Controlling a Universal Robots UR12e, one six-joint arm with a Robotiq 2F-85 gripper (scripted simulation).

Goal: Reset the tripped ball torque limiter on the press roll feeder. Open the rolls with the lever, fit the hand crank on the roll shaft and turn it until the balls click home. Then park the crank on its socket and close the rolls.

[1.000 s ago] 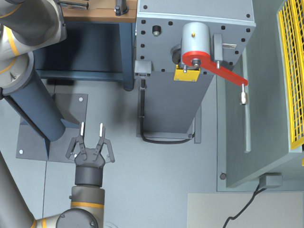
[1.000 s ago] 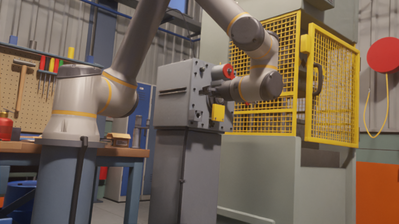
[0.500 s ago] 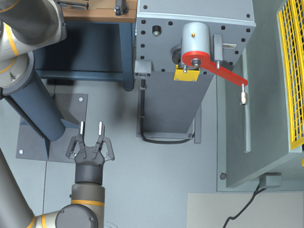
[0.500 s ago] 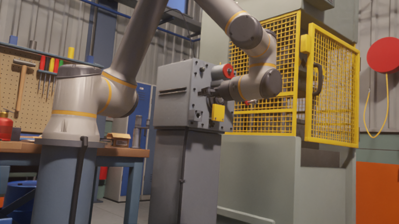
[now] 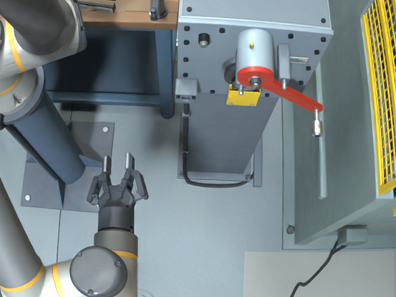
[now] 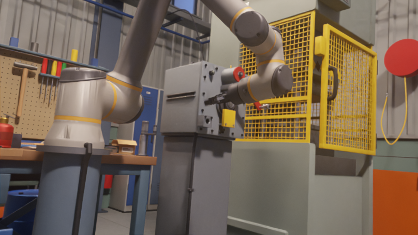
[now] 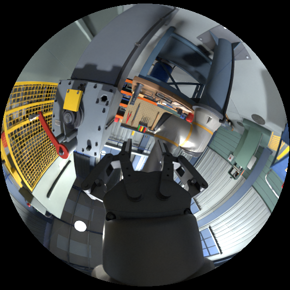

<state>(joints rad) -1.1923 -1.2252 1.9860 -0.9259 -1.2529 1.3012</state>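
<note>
The red hand crank (image 5: 281, 91) (image 7: 51, 136) sits on the roll shaft at the feeder's (image 5: 249, 51) front face, its arm pointing away from the hub toward the yellow guard. Its steel handle (image 5: 317, 127) hangs at the arm's free end. A yellow block (image 5: 243, 97) (image 7: 72, 100) sits just below the crank hub. A grey cylinder housing (image 5: 255, 49) stands over the hub. My gripper (image 5: 117, 164) (image 7: 144, 147) is open and empty. It hangs in the air well to the left of the feeder, off its face. In the second side camera my gripper (image 6: 208, 102) shows beside the feeder's face.
The press body (image 5: 339, 160) with its yellow mesh guard (image 5: 380, 96) stands right of the feeder. My arm's blue pedestal (image 5: 44, 134) and base plate are close on the left. A workbench (image 5: 128, 16) lies behind. A black cable (image 5: 204, 182) loops at the feeder's foot.
</note>
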